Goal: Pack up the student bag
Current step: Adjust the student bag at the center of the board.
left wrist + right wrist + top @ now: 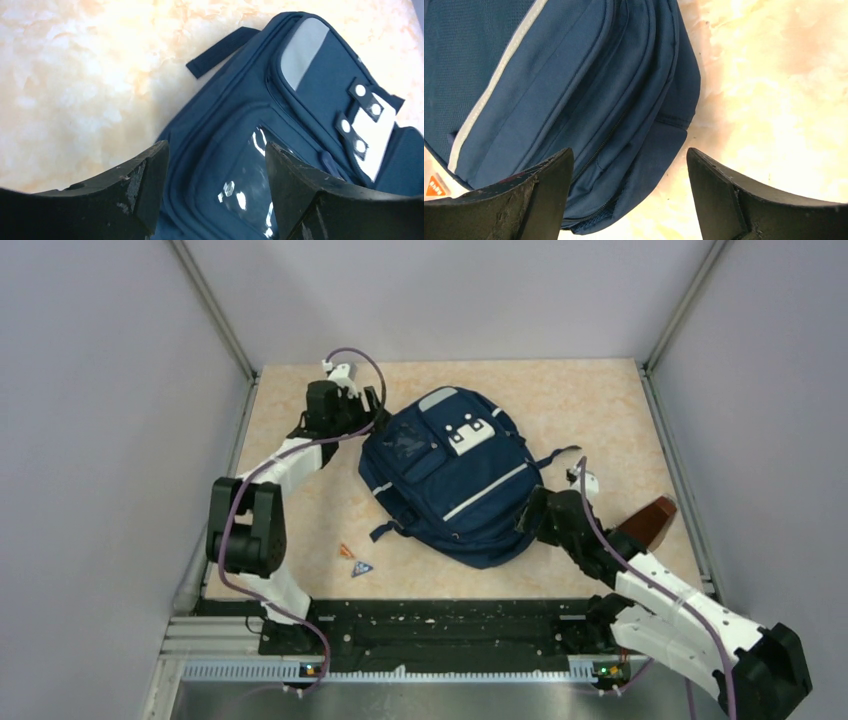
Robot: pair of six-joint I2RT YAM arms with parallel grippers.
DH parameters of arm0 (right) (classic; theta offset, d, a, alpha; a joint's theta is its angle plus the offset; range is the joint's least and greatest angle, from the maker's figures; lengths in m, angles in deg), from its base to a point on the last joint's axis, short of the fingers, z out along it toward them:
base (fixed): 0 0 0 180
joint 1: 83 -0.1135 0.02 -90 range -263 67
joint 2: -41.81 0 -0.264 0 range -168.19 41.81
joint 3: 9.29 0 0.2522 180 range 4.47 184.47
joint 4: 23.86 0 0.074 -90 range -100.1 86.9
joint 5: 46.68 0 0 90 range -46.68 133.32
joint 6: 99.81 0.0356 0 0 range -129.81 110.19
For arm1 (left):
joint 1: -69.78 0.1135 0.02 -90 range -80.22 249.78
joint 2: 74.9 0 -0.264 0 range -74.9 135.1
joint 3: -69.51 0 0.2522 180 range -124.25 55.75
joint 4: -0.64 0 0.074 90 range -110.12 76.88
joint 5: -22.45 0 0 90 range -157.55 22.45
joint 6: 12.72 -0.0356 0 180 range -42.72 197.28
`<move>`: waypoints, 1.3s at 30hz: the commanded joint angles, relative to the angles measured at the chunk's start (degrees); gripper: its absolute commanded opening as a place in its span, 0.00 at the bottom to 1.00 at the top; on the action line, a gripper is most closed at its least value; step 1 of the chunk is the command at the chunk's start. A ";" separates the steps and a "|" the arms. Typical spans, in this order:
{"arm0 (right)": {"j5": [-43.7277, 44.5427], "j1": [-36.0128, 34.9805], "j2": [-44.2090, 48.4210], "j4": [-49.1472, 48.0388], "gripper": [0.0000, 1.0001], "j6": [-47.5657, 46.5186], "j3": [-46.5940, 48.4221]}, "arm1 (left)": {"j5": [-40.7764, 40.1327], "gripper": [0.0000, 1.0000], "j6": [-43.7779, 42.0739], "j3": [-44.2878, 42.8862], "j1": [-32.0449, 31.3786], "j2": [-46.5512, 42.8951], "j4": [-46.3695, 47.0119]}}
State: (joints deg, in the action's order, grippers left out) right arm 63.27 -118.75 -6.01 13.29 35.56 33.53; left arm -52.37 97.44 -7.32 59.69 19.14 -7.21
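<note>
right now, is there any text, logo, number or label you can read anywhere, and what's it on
No text reads clearly in any view.
orange triangular piece: white marks on it, too blurred to read.
blue triangular piece: too small to tell any marking.
student bag: its white patch shows no letters.

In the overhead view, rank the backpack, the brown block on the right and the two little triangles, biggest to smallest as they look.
1. backpack, by far the largest.
2. brown block, though partly hidden.
3. blue triangle and orange triangle: both tiny, too alike to rank.
</note>
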 commanded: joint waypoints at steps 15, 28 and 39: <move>-15.48 5.42 -27.94 -33.68 0.45 -20.58 6.15 | 15.69 0.49 -2.79 1.63 1.02 10.52 9.49; -21.35 5.47 -50.55 -33.98 0.54 -33.33 32.12 | 2.16 0.46 4.17 29.85 0.95 -21.44 5.33; -8.43 4.31 -40.98 -20.74 0.70 -30.38 34.28 | -12.97 0.56 0.02 24.96 0.71 -40.54 -11.37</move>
State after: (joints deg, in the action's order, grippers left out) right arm 58.24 -111.82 -53.79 -6.81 3.32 66.25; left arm -65.27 97.55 22.04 61.31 -16.53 -16.87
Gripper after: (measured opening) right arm 0.691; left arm 0.555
